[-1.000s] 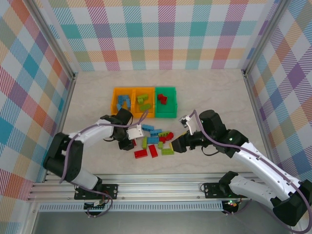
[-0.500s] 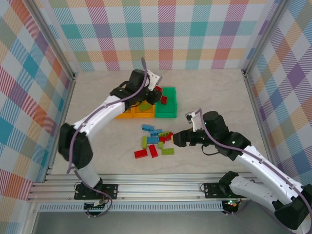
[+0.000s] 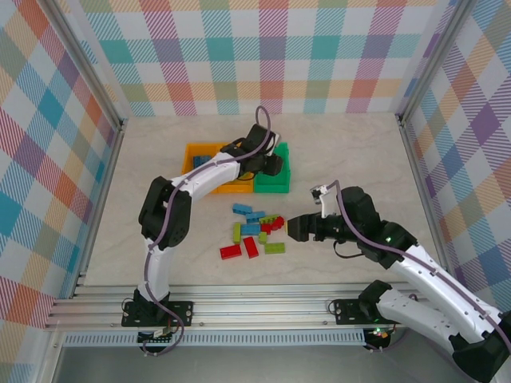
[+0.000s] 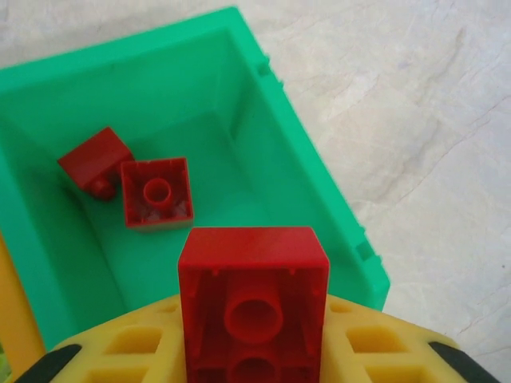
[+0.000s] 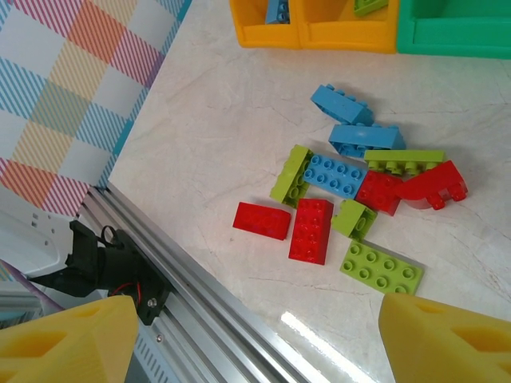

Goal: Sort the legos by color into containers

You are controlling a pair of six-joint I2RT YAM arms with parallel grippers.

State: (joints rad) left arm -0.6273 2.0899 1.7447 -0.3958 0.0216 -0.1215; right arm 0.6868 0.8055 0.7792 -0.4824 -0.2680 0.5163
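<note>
The table top (image 5: 200, 120) is presenting a smooth, pale, stone-veined surface, throwing back soft glare near the front edge; the legos (image 5: 335, 175) are showing moulded plastic with light gloss; the red brick (image 4: 253, 275) is gleaming faintly on its upper face; the green bin (image 4: 279, 120) and orange bins (image 5: 319, 36) are reading as smooth semi-gloss plastic; the yellow fingers (image 4: 375, 343) are appearing matt, with recessed pockets; the front rail (image 5: 192, 279) is showing bare brushed metal; the walls (image 3: 271, 56) are displaying a matt checked print.
</note>
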